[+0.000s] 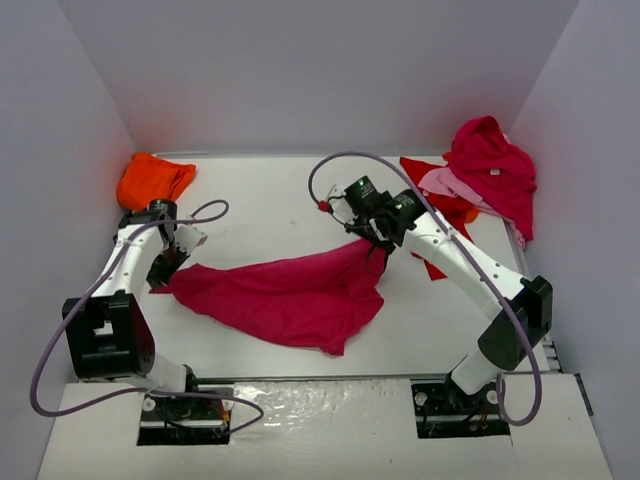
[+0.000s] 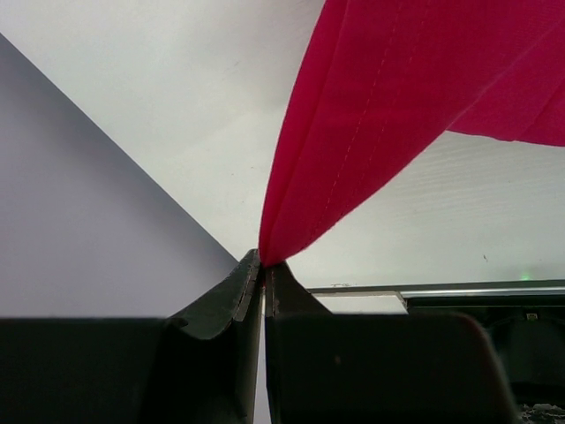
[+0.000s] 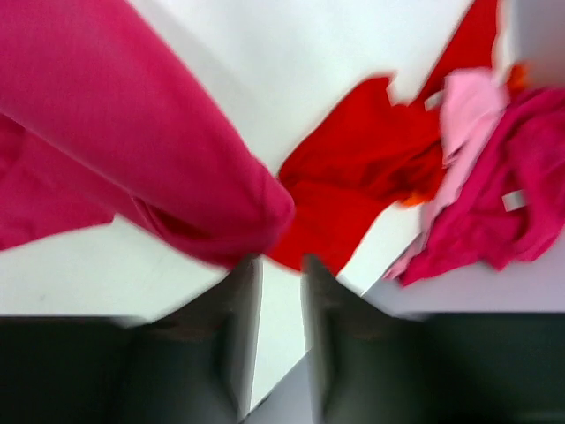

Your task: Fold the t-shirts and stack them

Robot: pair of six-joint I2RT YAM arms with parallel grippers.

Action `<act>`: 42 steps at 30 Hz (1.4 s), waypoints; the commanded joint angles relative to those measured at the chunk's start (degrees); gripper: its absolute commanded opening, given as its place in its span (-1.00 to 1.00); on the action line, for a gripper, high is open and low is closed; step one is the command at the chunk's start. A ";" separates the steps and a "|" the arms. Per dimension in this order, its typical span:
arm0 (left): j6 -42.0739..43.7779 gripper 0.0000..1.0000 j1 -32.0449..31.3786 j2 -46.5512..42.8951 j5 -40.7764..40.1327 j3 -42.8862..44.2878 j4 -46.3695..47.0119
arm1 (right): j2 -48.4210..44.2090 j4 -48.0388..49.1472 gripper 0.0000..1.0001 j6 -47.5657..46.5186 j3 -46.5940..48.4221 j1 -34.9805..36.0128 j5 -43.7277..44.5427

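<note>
A magenta t-shirt lies spread and rumpled across the middle of the table. My left gripper is shut on its left corner, and in the left wrist view the cloth rises out of the closed tips. My right gripper is at the shirt's far right corner. In the right wrist view its jaws stand slightly apart with nothing between them, and the bunched magenta cloth sits just above the left finger. That view is blurred.
A folded orange shirt lies at the back left corner. A heap of a red shirt, a pink shirt and another magenta shirt lies at the back right. White walls close the table on three sides.
</note>
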 commanded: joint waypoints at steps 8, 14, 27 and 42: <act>3.00 -1.00 -0.86 -0.59 -1.30 0.38 -1.72 | 6.77 -11.05 0.11 -8.88 -0.86 -7.18 -3.85; 2.39 -1.00 -0.98 -0.21 -1.95 -0.50 -1.33 | 24.92 -11.55 -0.05 -7.22 24.42 -10.22 -10.99; 2.48 -1.00 -0.94 1.85 -4.04 -0.24 -0.92 | 44.72 -21.12 -0.17 -6.35 37.44 -13.55 -26.37; 1.81 -1.00 -1.47 1.80 -4.29 -1.32 -0.39 | 32.32 -17.44 -1.00 -12.16 13.43 -10.61 -25.10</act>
